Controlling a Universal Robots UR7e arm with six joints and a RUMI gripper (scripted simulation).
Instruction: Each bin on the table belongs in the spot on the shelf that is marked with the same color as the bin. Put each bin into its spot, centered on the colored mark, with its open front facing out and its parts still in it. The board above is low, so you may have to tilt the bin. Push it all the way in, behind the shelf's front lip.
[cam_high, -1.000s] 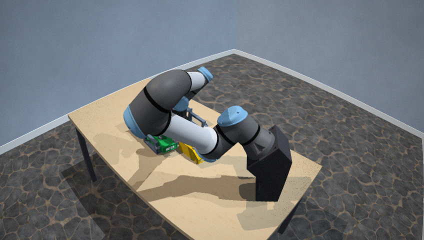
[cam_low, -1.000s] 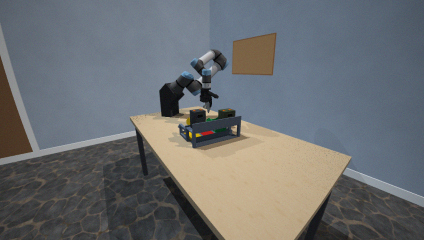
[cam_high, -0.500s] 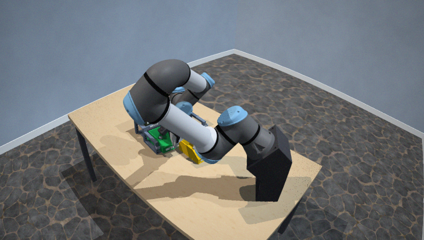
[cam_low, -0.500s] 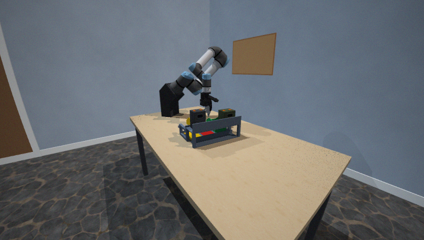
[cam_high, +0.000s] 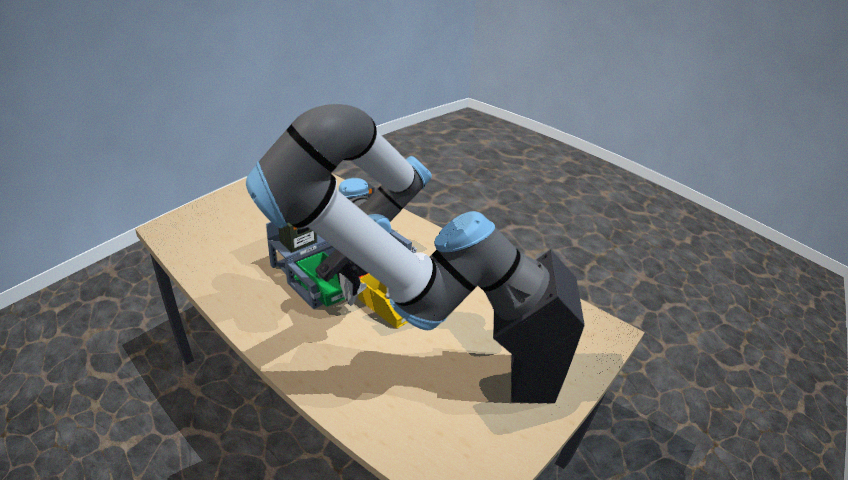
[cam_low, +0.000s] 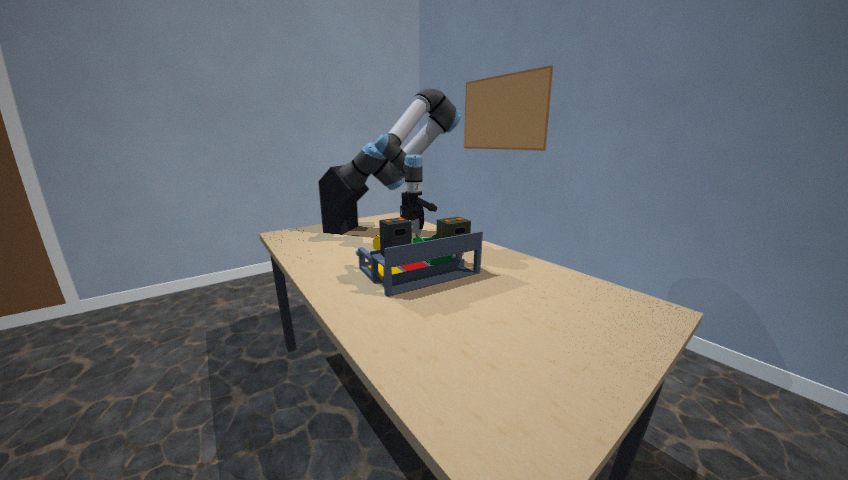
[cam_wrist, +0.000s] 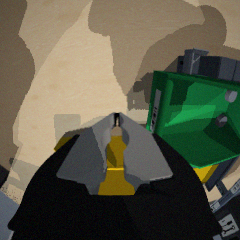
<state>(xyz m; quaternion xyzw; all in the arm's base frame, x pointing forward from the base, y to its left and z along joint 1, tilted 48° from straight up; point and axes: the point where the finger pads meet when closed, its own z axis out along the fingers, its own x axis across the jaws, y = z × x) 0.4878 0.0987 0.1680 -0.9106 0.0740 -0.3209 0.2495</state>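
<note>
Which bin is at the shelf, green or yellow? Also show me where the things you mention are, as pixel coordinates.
The green bin (cam_high: 311, 274) (cam_wrist: 195, 107): it sits at the shelf's front (cam_high: 292, 277). The yellow bin (cam_high: 380, 302) stands outside it, on the table (cam_high: 416, 374).
</note>
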